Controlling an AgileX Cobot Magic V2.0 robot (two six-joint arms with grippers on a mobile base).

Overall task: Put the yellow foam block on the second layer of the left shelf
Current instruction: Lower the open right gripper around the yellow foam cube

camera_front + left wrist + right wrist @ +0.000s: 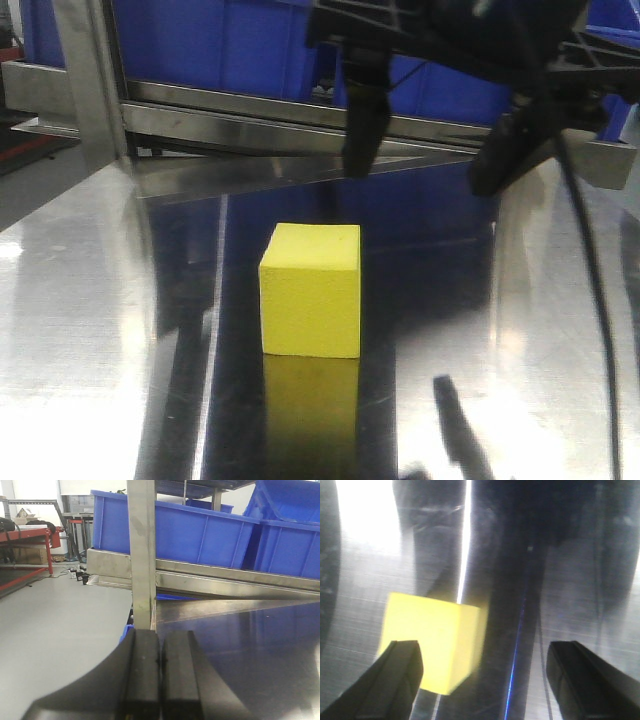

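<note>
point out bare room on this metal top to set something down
Bare tabletop lies left of the yellow block, out to the metal post, and right of it toward the black cable. Crowded behind the block: the open right claw hangs there before the blue bins.

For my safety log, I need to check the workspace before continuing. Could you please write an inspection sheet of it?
Surface: shiny steel sheet, strongly reflective.
Job's things: bright yellow foam cube stands flat on the sheet, not gripped.
Clutter: nothing seen.
Grippers: right gripper open, fingers above the cube, which sits nearer one finger; left gripper shut, empty.
Cables: black cable hangs at the right side.
Surroundings: blue plastic bins behind, steel upright post.
</note>
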